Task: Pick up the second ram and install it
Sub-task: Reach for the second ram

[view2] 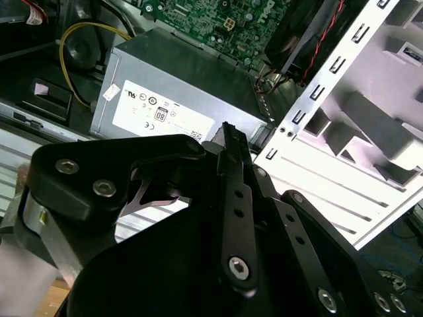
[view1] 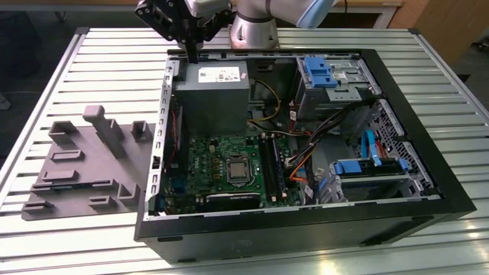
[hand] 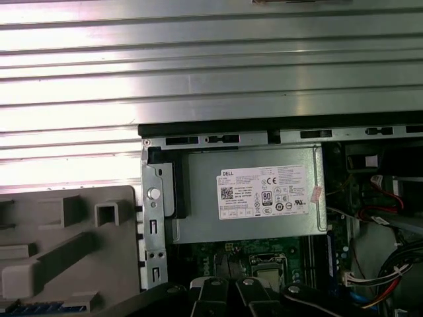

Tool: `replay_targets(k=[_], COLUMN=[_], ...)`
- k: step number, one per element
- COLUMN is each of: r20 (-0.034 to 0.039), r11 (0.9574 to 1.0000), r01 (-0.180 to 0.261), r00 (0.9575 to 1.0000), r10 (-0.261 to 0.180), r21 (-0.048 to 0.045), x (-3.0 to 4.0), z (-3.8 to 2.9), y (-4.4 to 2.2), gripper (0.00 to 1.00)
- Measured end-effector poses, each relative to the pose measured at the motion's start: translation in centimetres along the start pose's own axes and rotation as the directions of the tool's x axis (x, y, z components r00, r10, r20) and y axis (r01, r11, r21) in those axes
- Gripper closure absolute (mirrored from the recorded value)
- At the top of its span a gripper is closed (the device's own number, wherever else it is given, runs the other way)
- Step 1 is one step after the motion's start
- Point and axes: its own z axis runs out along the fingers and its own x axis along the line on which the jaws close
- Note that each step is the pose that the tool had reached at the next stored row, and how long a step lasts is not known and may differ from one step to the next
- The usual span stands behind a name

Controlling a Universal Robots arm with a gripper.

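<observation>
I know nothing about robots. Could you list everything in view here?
table: one, silver slatted metal, under everything.
computer case: one, black, open, on the table.
motherboard: one, green, inside the case.
power supply: one, grey box, inside the case beside the motherboard.
drive brackets: two, blue, at the case's side on the exterior view's right.
tray: one, grey with raised blocks, on the table at the exterior view's left.
bluish strip: one, on the tray; possibly the ram stick, hard to tell.
robot arm: one, silver and pale blue, behind the case.
hand: one, black, over the case's far edge.
</observation>
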Motion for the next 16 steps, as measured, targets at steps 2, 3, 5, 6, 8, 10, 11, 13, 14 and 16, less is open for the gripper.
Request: replay_targets(k=[2,3,5,6,8,10,11,13,14,16], r20=[0.0000,0.0000,0.0000,0.0000,0.0000,0.0000,0.0000,0.0000,0.0000,0.0000], r11=[1.0000,1.0000,1.0000,1.0000,1.0000,1.0000,1.0000,1.0000,1.0000,1.0000], r01=[0.000,0.000,0.000,0.000,0.000,0.000,0.000,0.000,0.000,0.000], r00=[1.0000,1.0000,1.0000,1.0000,1.0000,1.0000,1.0000,1.0000,1.0000,1.0000], r10=[0.000,0.000,0.000,0.000,0.000,0.000,0.000,0.000,0.000,0.000], r21=[0.0000,0.0000,0.0000,-0.0001,-0.0001,-0.0001,0.0000,-0.0001,-0.0001,0.0000], x=[0.11,0.16,0.27,0.32,0.41,0.52,0.58,0.70,0.77,0.92], z=[0.00,-0.01,-0.01,-0.01,-0.01,-0.01,-0.02,-0.02,-0.02,-0.03], y=[-0.01,-0.01,-0.02,-0.02,-0.03,-0.04,-0.04,-0.05,-0.06,-0.07], gripper=[0.89,0.89,0.89,0.89,0.89,0.89,0.89,0.89,0.89,0.89])
